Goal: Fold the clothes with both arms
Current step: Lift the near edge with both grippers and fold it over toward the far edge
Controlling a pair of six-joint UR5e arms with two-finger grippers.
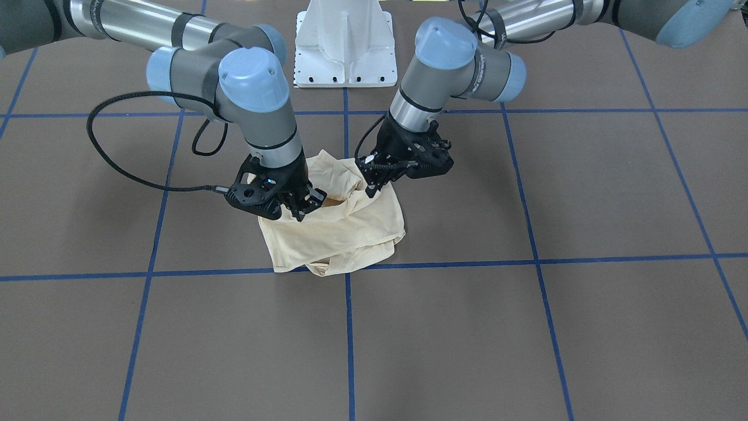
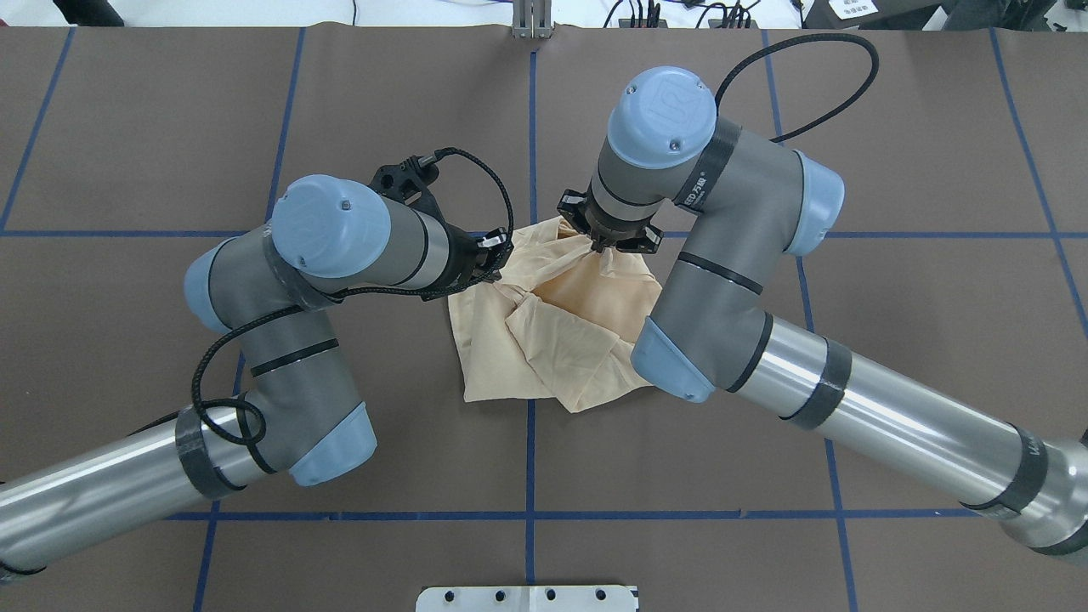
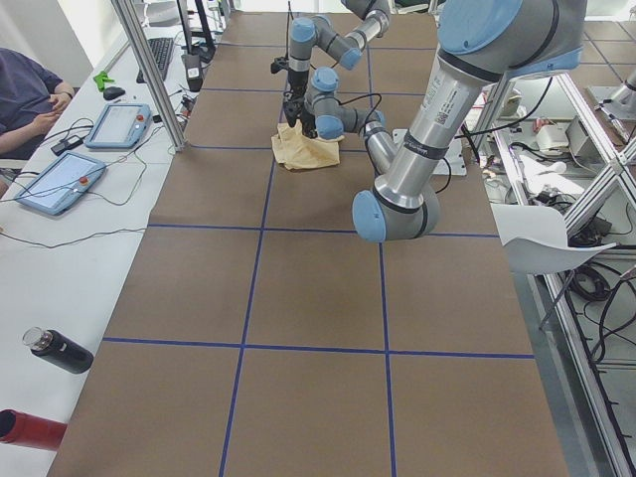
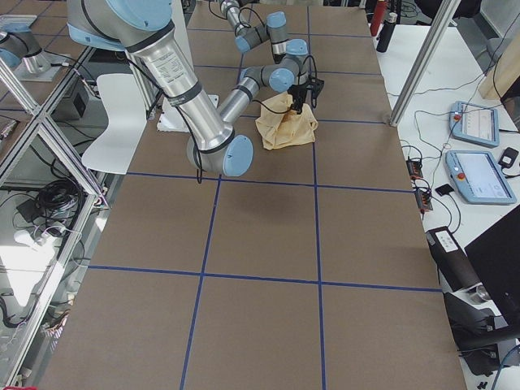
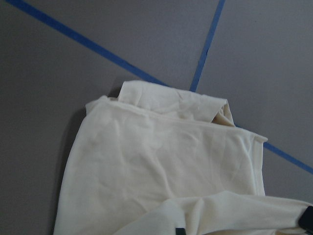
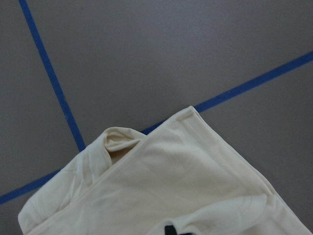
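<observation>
**Evidently mid-fold: both end effectors clenched on a raised layer of the shirt**

Front-facing view: the right end effector (image 1: 301, 206) and the left end effector (image 1: 373, 178) stood near each other, each pinched on cream cloth of the T-shirt (image 1: 345, 234). Two spaced pinch points would, I judge, hold the layer taut so it could be carried over as a flat flap. The bundle sat mid-worktop (image 1: 526, 327), well apart from every edge, its outer side touching a blue tape line (image 1: 444, 263).

Overhead view: cloth rose to a peak under the right end effector, and the left one came in sideways at the bundle's rim. The heap looked almost square, with no clear long axis. One folded corner pointed toward the robot-side edge.

Side views: these showed only a small pale heap beneath both wrists, too small to read either grip.

Wrist views: each showed stacked layers with a hem lying flat over the tape, and cloth drawn up toward dark fingertips at the bottom. No print or neck label showed, so I cannot tell which way the collar pointed.
</observation>
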